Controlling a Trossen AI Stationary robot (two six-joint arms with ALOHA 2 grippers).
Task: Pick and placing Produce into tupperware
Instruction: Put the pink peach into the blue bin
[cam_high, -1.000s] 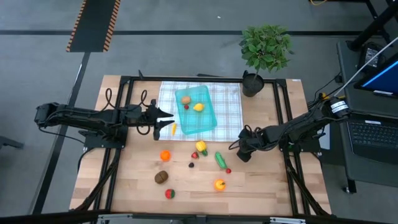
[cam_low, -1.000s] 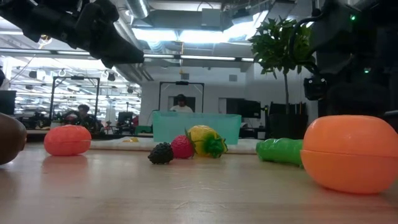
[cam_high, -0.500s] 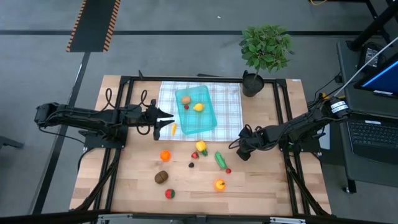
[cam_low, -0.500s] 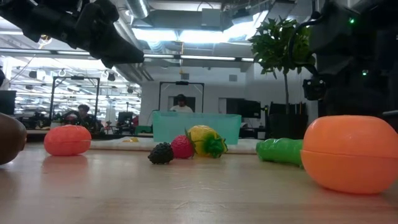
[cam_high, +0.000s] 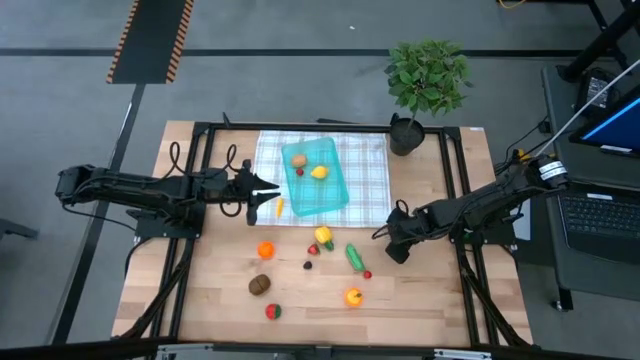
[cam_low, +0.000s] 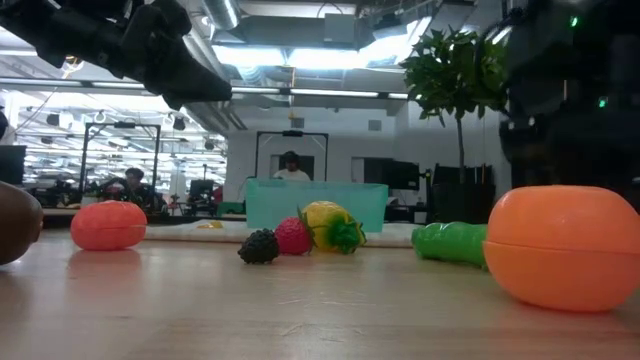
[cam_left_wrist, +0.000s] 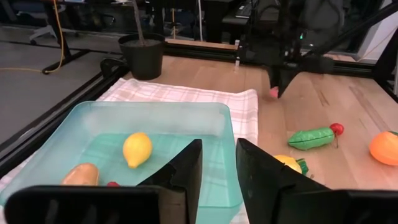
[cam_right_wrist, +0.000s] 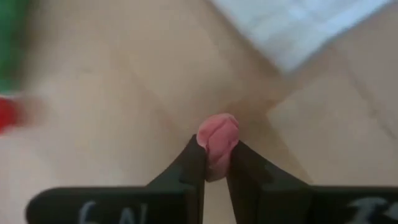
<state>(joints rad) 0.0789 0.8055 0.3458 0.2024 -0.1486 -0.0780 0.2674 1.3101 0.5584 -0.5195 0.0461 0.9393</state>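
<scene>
My right gripper was spread a sec ago, now pinching a small pink fruit, just off the cloth's corner. Left gripper, nearly together, holding nothing, same spot just left of tupperware; lemon and potato inside.

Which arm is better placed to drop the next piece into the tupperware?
The right: its claw is shut on a small pink piece beside the cloth. The left claw holds nothing, just left of the tupperware.
</scene>
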